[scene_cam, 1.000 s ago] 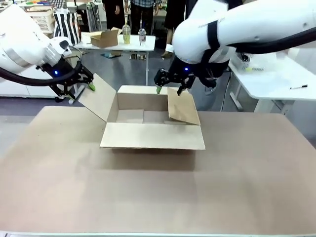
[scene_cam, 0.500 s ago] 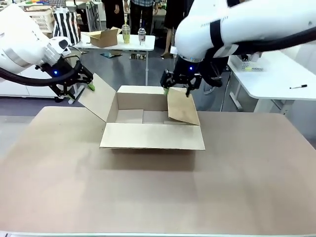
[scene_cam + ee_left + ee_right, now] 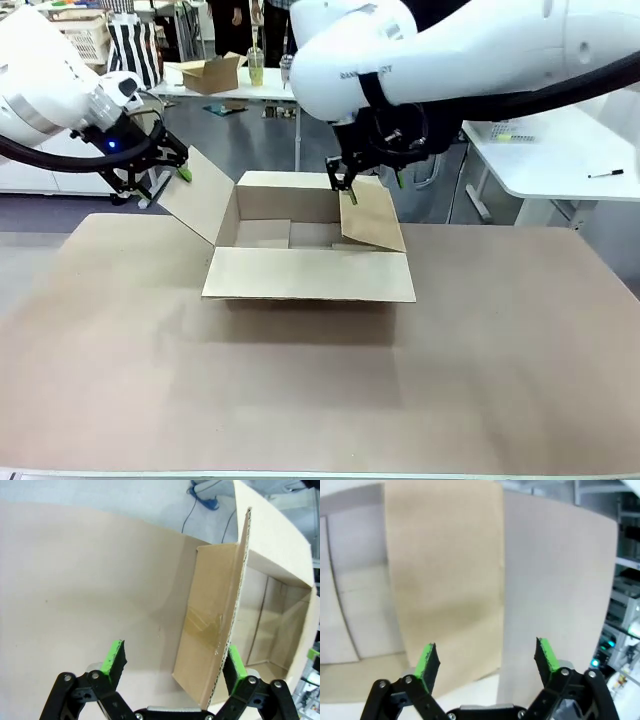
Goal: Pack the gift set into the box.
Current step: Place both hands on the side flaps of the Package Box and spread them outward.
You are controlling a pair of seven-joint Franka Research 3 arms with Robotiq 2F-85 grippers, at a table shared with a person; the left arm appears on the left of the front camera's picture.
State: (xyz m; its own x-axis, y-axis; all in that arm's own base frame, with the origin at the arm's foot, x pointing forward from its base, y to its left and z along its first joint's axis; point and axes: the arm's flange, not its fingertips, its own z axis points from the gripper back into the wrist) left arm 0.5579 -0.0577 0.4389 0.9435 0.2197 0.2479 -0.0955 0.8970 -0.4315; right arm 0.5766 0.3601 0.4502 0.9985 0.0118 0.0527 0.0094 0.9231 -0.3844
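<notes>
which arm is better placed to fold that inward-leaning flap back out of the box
Right. The right gripper, open, hangs over the leaning flap; the left gripper straddles the opposite flap, across the box.

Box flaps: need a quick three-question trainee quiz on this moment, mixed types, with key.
1. True or false: the left gripper is clamped shut on the left flap of the box.
2. How does the right flap stand? A: lying flat outward on the table. B: tilted inward over the opening. C: taped down shut.
3. Fill in: in the right wrist view, the jaws of the right gripper are ____.

Key: 1 false, its jaws are open, with the flap edge between the fingers. 2 B. 3 open.
</notes>
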